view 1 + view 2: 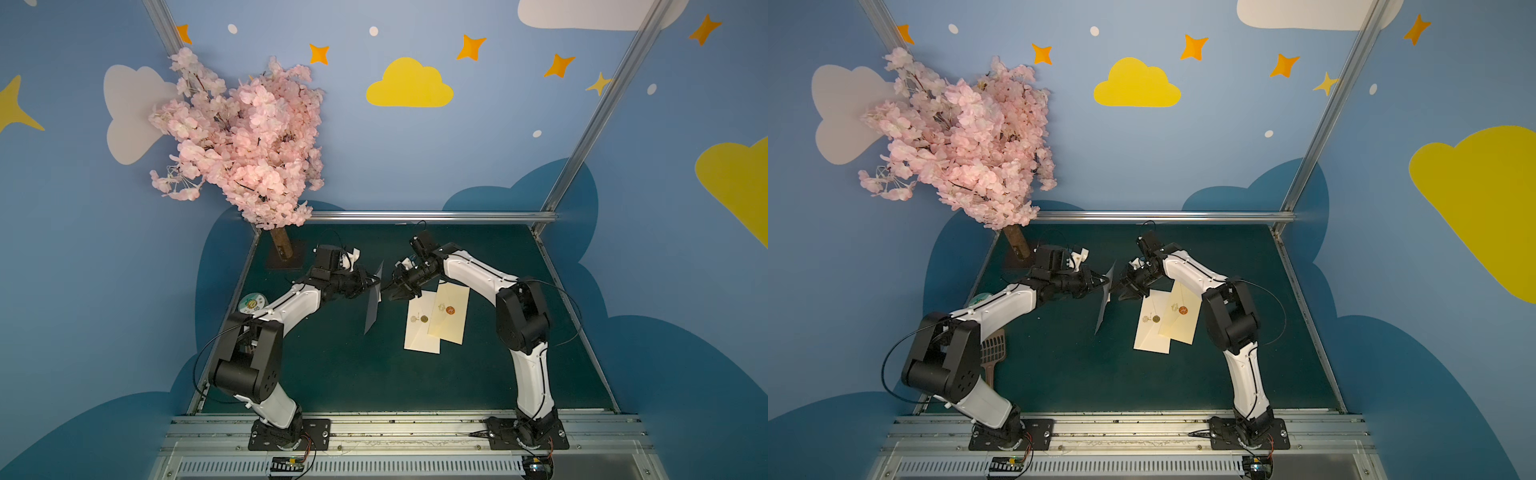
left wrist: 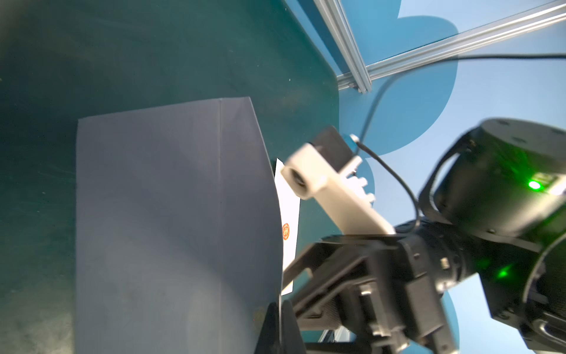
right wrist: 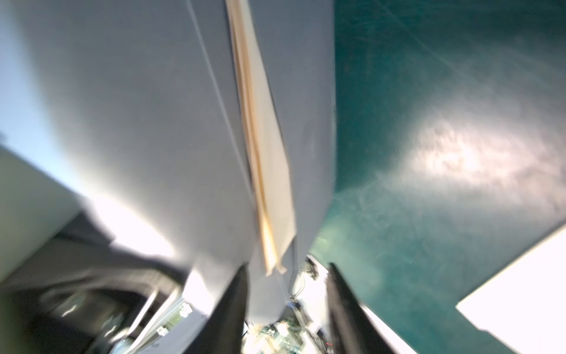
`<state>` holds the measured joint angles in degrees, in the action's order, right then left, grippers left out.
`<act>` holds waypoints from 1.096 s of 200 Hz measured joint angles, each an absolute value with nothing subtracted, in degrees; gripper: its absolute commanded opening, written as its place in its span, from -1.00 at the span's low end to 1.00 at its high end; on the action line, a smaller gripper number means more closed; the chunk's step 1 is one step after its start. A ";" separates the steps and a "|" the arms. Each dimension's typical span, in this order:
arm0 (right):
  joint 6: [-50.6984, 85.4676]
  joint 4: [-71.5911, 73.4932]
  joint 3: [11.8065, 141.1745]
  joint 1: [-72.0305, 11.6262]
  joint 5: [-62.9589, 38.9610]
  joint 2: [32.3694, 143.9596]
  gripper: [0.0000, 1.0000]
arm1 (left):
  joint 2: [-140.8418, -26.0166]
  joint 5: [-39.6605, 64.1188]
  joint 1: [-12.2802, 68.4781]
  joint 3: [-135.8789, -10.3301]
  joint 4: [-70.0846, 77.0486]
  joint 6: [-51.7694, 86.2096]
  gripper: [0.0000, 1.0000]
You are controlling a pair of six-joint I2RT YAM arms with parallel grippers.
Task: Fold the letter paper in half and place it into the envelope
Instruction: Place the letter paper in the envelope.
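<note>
The grey envelope hangs upright above the green mat, with the folded cream letter paper at its opening. My left gripper (image 1: 369,288) (image 2: 280,325) is shut on the envelope's edge, with it pinched thin between the black fingers. Just to the envelope's right, my right gripper (image 1: 394,293) (image 3: 286,269) stands open, its fingers apart with nothing between them. Two cream envelopes overlap flat on the mat under the right arm, one with an orange seal (image 1: 451,316) (image 1: 1181,316) and one with gold seals (image 1: 422,330).
A pink blossom tree (image 1: 245,141) stands at the back left on a brown trunk. A round green-and-white disc (image 1: 252,302) lies by the left arm. In a top view a brown slotted scoop (image 1: 994,353) lies at the mat's left edge. Aluminium rails (image 1: 432,216) frame the mat.
</note>
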<state>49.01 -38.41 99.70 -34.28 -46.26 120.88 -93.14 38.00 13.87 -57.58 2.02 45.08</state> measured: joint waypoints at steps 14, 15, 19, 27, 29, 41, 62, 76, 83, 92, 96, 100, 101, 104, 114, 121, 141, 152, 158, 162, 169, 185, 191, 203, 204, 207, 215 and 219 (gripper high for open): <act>48.62 -38.46 99.20 -33.61 -46.33 119.35 0.41 | -93.14 38.22 13.61 -57.58 2.55 45.25 -0.95; 48.80 -38.44 99.15 -33.54 -46.35 119.26 0.42 | -93.14 38.24 13.61 -57.58 2.59 45.28 -0.95; 48.77 -38.44 99.04 -33.34 -46.30 119.02 0.50 | -93.14 38.28 13.54 -57.58 2.66 45.28 -0.95; 48.47 -38.48 98.98 -32.95 -46.22 118.80 0.58 | -93.17 38.41 13.50 -57.58 2.76 45.30 -0.95; 48.38 -38.52 98.98 -32.88 -46.17 118.78 0.59 | -93.17 38.44 13.50 -57.58 2.81 45.30 -0.95; 48.10 -38.68 98.85 -32.67 -45.84 118.80 0.63 | -93.32 38.65 13.50 -57.58 3.07 45.32 -0.95; 47.51 -39.86 98.78 -32.73 -45.25 119.00 0.70 | -93.43 38.89 13.41 -57.45 3.16 45.39 -0.95; 47.27 -40.66 98.96 -32.75 -44.93 119.44 0.70 | -93.43 39.00 13.32 -57.08 3.55 45.54 -0.95; 47.20 -40.99 99.20 -32.77 -44.82 119.87 0.70 | -93.43 39.05 13.23 -56.80 3.79 45.69 -0.95; 47.05 -41.19 99.55 -32.86 -44.75 120.57 0.70 | -93.43 39.07 13.10 -56.45 4.08 45.95 -0.95; 47.03 -41.28 99.68 -32.91 -44.66 120.90 0.70 | -93.43 39.05 13.06 -56.27 4.25 46.17 -0.95; 47.00 -41.41 99.85 -32.95 -44.58 121.21 0.70 | -93.43 39.07 12.99 -56.07 4.43 46.30 -0.95; 47.03 -41.47 99.92 -32.97 -44.56 121.32 0.70 | -93.43 39.07 12.99 -56.05 4.45 46.33 -0.95; 46.98 -41.56 100.07 -33.01 -44.56 121.62 0.70 | -93.43 39.07 12.97 -55.94 4.54 46.39 -0.95; 46.72 -41.80 100.71 -33.15 -44.49 122.61 0.70 | -93.43 39.09 12.86 -55.68 4.80 46.63 -0.95; 46.61 -41.98 101.16 -33.23 -44.40 123.35 0.70 | -93.43 39.09 12.84 -55.59 4.89 46.76 -0.95; 46.44 -42.26 102.19 -33.41 -44.34 125.05 0.70 | -93.43 39.11 12.84 -55.59 5.21 46.94 -0.95; 46.41 -42.35 102.59 -33.47 -44.31 125.82 0.70 | -93.43 39.11 12.82 -55.57 5.37 47.07 -0.95; 46.39 -42.41 102.80 -33.50 -44.31 126.19 0.70 | -93.43 39.11 12.82 -55.48 5.63 47.20 -0.95; 46.39 -42.44 102.96 -33.54 -44.29 126.43 0.70 | -93.43 39.11 12.80 -55.35 5.91 47.31 -0.95; 46.35 -42.48 103.15 -33.58 -44.23 126.76 0.70 | -93.43 39.13 12.78 -55.05 6.37 47.64 -0.95; 46.24 -42.74 103.50 -33.63 -44.18 127.48 0.70 | -93.43 39.29 12.73 -54.37 7.53 48.38 -0.95; 46.19 -42.87 103.79 -33.63 -44.16 127.81 0.70 | -93.43 39.27 12.69 -54.11 8.05 48.75 -0.95; 46.13 -42.98 104.36 -33.67 -44.12 128.55 0.70 | -93.43 39.20 12.64 -53.65 8.80 49.52 -0.95; 46.11 -43.00 104.40 -33.69 -44.12 128.62 0.70 | -93.43 39.22 12.64 -53.60 8.88 49.67 -0.95; 46.06 -43.16 104.66 -33.74 -44.10 128.92 0.70 | -93.43 39.18 12.62 -53.45 9.13 49.91 -0.95; 45.95 -43.40 105.16 -33.87 -44.10 129.51 0.70 | -93.43 39.18 12.62 -53.08 9.67 50.46 -0.95; 45.82 -43.51 105.43 -33.95 -44.05 129.91 0.70 | -93.43 39.20 12.62 -52.95 9.91 50.76 -0.95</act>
